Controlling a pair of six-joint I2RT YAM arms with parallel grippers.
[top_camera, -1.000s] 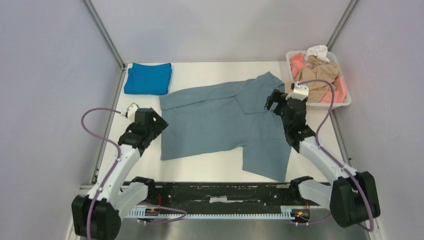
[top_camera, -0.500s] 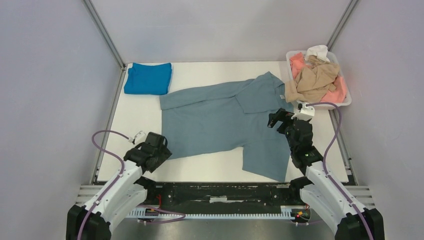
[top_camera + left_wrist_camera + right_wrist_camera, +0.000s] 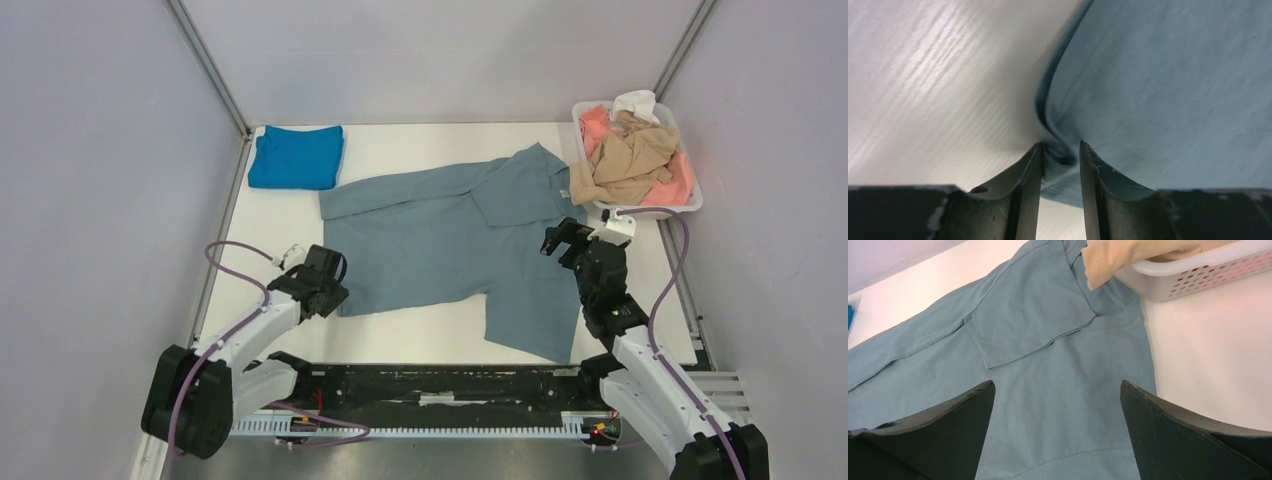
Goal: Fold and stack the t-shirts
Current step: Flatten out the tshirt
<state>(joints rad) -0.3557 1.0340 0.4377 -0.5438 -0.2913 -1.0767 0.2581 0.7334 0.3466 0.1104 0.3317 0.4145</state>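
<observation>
A dusty grey-blue t-shirt (image 3: 440, 240) lies spread across the middle of the table, one sleeve folded in over its chest. My left gripper (image 3: 334, 297) is down at its near left hem corner. In the left wrist view the left gripper (image 3: 1060, 147) has its jaws drawn close, with a bunched fold of the grey-blue t-shirt (image 3: 1158, 90) pinched between them. My right gripper (image 3: 556, 240) hovers open over the shirt's right side; in its wrist view the right gripper (image 3: 1057, 383) holds nothing, and the grey-blue t-shirt (image 3: 1048, 365) lies flat below. A folded bright blue t-shirt (image 3: 297, 157) rests at the far left.
A white plastic tub (image 3: 690, 205) at the far right holds a tan t-shirt (image 3: 625, 160), a salmon-pink one (image 3: 598, 125) and a white one (image 3: 635, 102). The tan t-shirt (image 3: 1118, 255) hangs over the tub's rim (image 3: 1198, 270) onto the grey-blue shirt's shoulder. Metal frame posts line both table sides.
My left arm came back and down to the shirt's near left corner, and its jaws closed onto the hem. My right arm drew back from the tub toward the shirt's right edge, staying open.
</observation>
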